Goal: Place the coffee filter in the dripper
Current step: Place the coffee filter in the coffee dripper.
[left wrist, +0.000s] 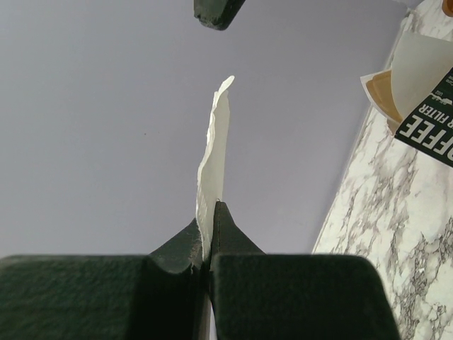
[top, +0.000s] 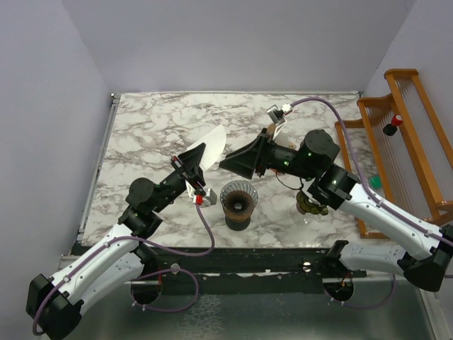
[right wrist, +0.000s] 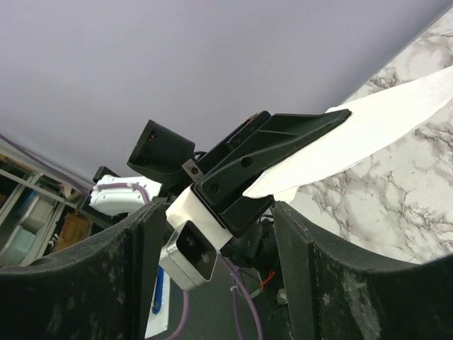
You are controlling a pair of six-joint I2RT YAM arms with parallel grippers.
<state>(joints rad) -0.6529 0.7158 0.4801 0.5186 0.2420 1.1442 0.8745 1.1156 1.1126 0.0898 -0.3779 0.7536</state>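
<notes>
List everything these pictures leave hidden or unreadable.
- The coffee filter: the left wrist view shows it edge-on, and its lower part is pinched inside the left gripper. I can still tell that it is flat.
- The carton: in the left wrist view, the right edge cuts off its print.
- The dripper: in the top view, its inside is too dark and small to make out.

Top external: you look down from high behind the 6 o'clock edge onto the whole marble table. Left wrist: close-up, facing 1 o'clock. Right wrist: close-up, facing 9 o'clock. Shared by all three: the coffee filter.
</notes>
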